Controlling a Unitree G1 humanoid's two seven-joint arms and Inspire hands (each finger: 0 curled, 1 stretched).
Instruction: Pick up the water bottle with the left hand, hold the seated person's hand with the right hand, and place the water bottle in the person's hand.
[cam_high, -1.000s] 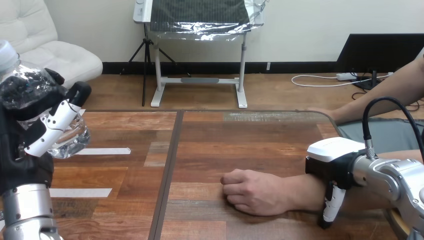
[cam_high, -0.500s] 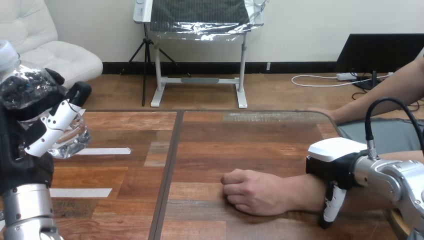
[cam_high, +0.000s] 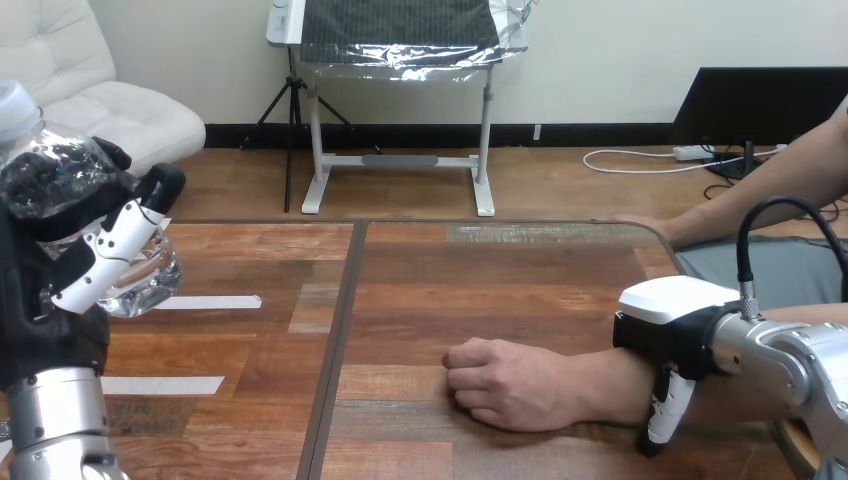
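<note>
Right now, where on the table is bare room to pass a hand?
Free: the wide table stretch between the far edge and the person's hand, and the left half around the tape strips. Crowded: near right, where the right hand grips the person's wrist. The left hand holds the water bottle aloft.

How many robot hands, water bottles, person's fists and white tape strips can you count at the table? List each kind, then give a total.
Robot hands: 2, left hand and right hand
Water bottles: 1
Person's fists: 1
White tape strips: 2
Total: 6
</note>
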